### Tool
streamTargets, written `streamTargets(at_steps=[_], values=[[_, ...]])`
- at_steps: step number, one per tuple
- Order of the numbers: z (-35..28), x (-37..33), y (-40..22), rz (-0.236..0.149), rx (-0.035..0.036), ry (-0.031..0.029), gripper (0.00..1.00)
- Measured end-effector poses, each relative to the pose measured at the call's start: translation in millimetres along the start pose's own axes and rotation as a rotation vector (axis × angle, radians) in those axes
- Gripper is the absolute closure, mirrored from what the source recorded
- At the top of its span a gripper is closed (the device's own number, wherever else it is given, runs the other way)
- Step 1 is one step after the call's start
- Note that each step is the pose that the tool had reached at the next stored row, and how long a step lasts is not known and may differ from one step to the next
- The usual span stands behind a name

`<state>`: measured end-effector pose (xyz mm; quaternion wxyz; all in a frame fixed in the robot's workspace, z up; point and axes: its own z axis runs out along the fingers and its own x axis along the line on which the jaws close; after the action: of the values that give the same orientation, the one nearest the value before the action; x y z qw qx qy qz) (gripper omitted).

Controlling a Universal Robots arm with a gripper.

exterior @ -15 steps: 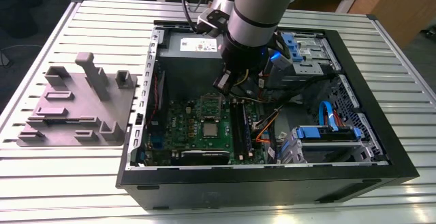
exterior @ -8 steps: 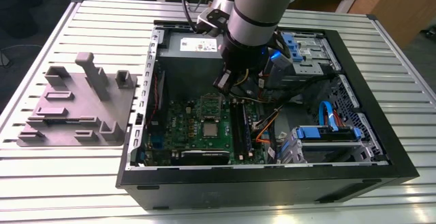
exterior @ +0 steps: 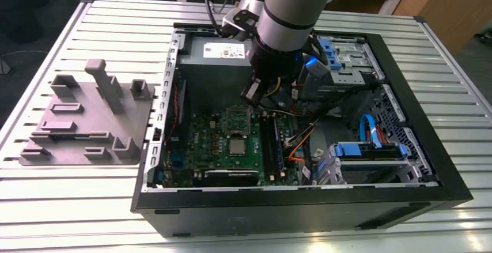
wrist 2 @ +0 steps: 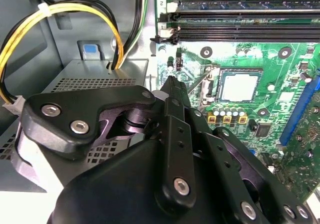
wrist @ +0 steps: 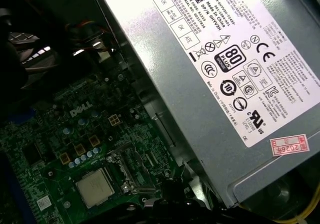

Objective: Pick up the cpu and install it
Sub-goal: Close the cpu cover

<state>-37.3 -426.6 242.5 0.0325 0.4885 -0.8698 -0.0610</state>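
1. Gripper [exterior: 254, 96] hanging inside the open computer case [exterior: 307, 210], above the green motherboard [exterior: 219, 135] and just beside the grey power supply [exterior: 219, 51]; clenched shut on nothing.
2. Cpu [exterior: 237, 146] lying flat in its socket on the motherboard, silver top up, apart from the gripper; also seen in both wrist views [wrist 2: 239, 87] [wrist: 95, 186].
3. Large white label [wrist: 235, 43] of print and certification marks on the power supply's face, with a small red-and-white sticker [wrist: 289, 145] near one corner.
4. Printed white lettering on the motherboard.
5. Yellow and black cables [wrist 2: 75, 13] arching beside the gripper; long black memory slots [wrist 2: 240, 18] beyond the cpu.
6. Grey tray [exterior: 84, 120] with upright posts on the slatted table [exterior: 77, 207], at the exterior view's left of the case.
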Motion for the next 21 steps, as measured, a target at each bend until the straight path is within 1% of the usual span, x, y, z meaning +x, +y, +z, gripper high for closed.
streamTargets(at_steps=[9,21], values=[[-0.5,1.0,-0.1,-0.006,0.0001,0.0011,0.9],[-0.7,8.5,-2.4,-0.017,0.0016,0.0051,0.9]])
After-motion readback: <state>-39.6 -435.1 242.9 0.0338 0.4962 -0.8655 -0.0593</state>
